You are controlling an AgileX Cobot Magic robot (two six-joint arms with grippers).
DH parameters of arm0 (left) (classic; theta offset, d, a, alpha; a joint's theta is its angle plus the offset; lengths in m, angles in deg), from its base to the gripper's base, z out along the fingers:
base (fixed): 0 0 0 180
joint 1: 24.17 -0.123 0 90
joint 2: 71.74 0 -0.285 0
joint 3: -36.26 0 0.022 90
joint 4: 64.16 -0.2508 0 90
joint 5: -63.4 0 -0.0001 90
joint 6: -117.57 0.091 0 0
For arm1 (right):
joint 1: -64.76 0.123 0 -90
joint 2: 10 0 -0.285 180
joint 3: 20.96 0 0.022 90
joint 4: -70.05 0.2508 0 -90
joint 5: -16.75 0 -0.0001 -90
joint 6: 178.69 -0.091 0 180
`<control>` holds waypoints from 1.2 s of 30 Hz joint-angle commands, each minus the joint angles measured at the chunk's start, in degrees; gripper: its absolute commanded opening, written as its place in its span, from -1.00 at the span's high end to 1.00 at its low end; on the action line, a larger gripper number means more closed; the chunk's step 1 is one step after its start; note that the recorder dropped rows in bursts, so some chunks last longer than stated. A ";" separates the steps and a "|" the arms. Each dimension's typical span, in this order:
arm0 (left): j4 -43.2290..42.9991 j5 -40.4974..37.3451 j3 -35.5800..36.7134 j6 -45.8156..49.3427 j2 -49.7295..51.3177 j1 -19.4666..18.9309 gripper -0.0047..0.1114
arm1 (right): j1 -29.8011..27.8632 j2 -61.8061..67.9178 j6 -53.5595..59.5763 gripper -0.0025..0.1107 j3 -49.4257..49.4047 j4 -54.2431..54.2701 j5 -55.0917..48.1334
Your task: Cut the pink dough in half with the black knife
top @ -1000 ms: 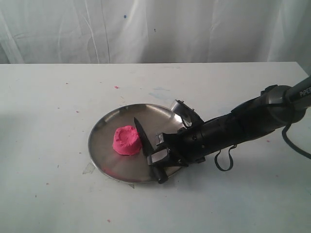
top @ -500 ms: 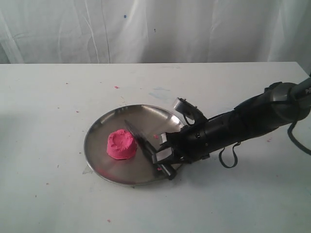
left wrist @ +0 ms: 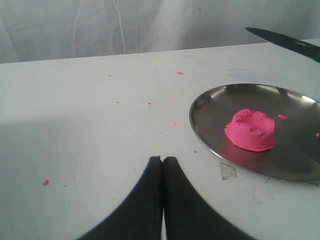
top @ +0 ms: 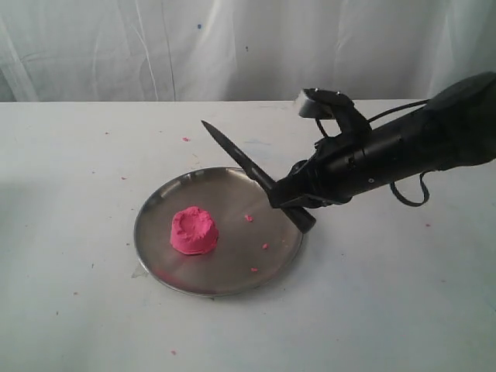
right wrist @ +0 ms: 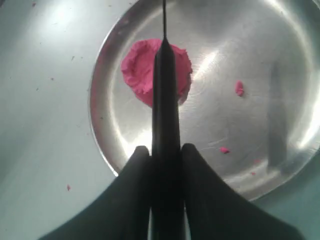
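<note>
While the right end effector, clenching the black knife, is raising it off the plate, the pink dough is lying uncut.

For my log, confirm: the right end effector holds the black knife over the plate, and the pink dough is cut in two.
Not cut: the exterior view shows the pink dough as one whole mound. The right end effector holds the black knife over the plate.
</note>
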 commanded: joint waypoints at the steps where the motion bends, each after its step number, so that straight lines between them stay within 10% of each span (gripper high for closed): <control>1: -0.11 0.30 -0.37 -0.20 -0.26 0.30 0.92 | 0.88 -5.40 -0.10 0.96 -0.44 -3.02 -1.21; 36: -0.11 0.30 -0.37 -0.20 -0.26 0.30 0.92 | 0.88 -10.15 -2.63 0.96 -5.16 -1.61 -1.24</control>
